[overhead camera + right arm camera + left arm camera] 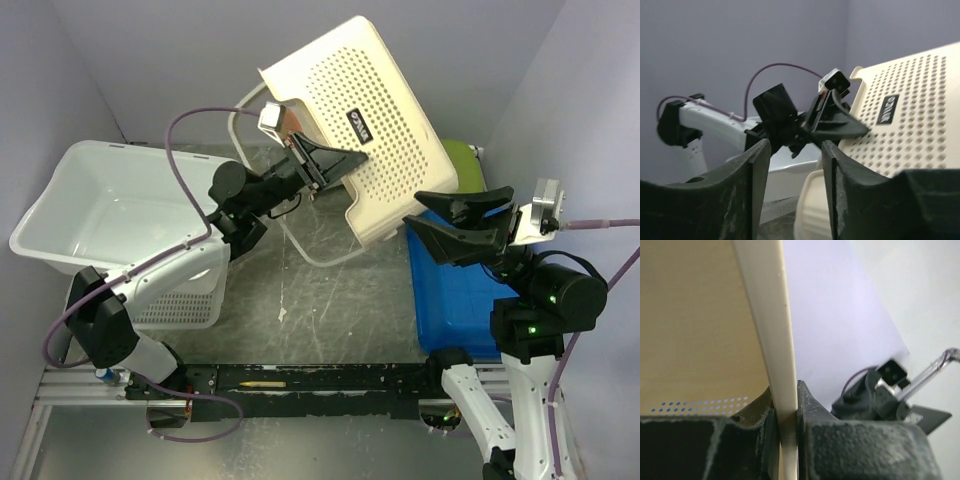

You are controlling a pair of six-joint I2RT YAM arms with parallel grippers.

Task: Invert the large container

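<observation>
The large cream perforated container is lifted off the table and tilted, its holed side wall facing up and toward the camera. My left gripper is shut on its wall. In the left wrist view the cream wall runs down between the two closed fingers of that gripper. My right gripper is open and empty, just right of the container's lower right edge, apart from it. In the right wrist view the container stands to the right, beyond the open gripper.
A white laundry-style basket stands upright at the left. A blue bin lies under my right arm, with a green object behind it. The left arm crosses the right wrist view.
</observation>
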